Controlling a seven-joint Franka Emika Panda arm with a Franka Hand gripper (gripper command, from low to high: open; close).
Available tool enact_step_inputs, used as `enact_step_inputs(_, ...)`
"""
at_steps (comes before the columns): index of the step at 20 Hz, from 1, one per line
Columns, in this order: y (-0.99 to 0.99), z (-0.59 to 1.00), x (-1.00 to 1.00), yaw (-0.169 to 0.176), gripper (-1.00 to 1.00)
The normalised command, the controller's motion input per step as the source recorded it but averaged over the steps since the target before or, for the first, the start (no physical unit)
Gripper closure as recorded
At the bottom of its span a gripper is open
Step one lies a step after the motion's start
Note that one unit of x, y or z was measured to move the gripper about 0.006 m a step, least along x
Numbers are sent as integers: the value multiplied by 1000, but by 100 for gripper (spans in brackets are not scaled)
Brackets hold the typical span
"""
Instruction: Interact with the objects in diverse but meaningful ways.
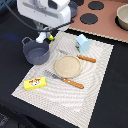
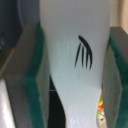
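My pincer (image 2: 75, 65) has its green pads (image 2: 35, 85) clamped on a pale white piece (image 2: 75, 45) with black prongs printed on it, held above the desk (image 1: 10, 60) near the grey-blue pot (image 1: 36, 51); I judge it light, stiff, slippery plastic, best pinched mid-shaft

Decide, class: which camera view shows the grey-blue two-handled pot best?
The exterior view: the grey-blue pot sits whole at the placemat's edge, rim and one handle clear. The wrist view shows only part of it, beside a pale object between the gripper's green pads.
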Motion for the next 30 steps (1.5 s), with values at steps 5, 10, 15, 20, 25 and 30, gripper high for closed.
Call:
enact_step_inputs(5,-193,-141,-311,-55,100)
enact_step_inputs(10,47,211,-1,-50,-100)
enact_step_inputs(15,7,21,-96,-7,-100)
enact_step_inputs(20,1,17,-134,0,-100)
enact_step_inputs(25,-89,322,-46,-108,-100)
enact_step_inputs(30,-257,67,-181,-278,-100)
